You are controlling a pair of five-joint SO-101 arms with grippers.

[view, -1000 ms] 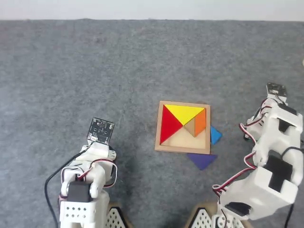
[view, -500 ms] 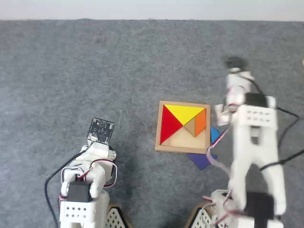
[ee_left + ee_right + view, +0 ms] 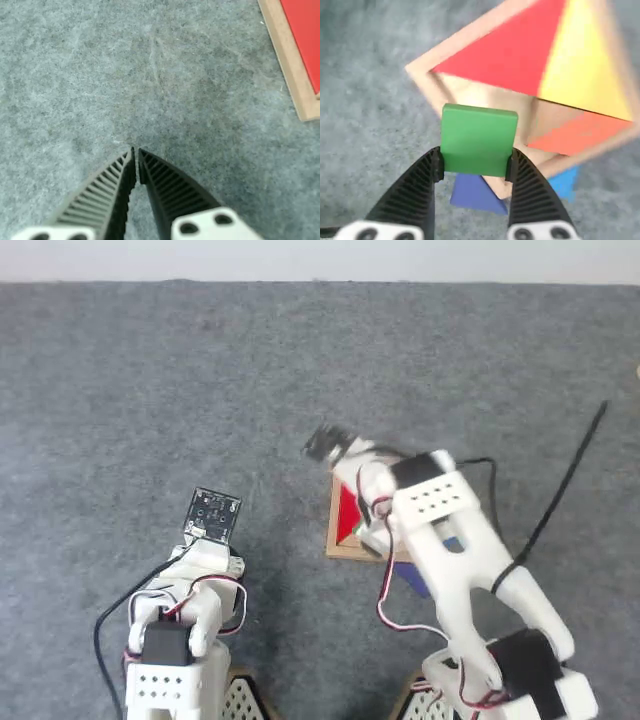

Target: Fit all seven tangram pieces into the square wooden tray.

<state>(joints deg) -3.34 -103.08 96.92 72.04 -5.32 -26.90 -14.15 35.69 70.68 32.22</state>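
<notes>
The square wooden tray (image 3: 336,544) lies at mid-table, mostly under my right arm (image 3: 430,502). My right gripper (image 3: 474,165) is shut on a green square piece (image 3: 477,137), held above the tray's bare wooden floor (image 3: 470,97). In the tray lie a red triangle (image 3: 510,55), a yellow triangle (image 3: 585,65) and an orange piece (image 3: 580,132). A purple triangle (image 3: 475,195) and a blue piece (image 3: 565,182) rest on the carpet just outside the tray. My left gripper (image 3: 134,151) is shut with nothing in it, on the carpet well left of the tray rim (image 3: 292,75).
Grey carpet (image 3: 150,390) covers the whole table, with open room to the left and the far side of the tray. The left arm (image 3: 190,620) stands at the near left. The right arm's black cable (image 3: 560,500) loops over the right side.
My right arm has swung from the table's right edge leftward to above the tray, hiding most of it. The left arm has not moved.
</notes>
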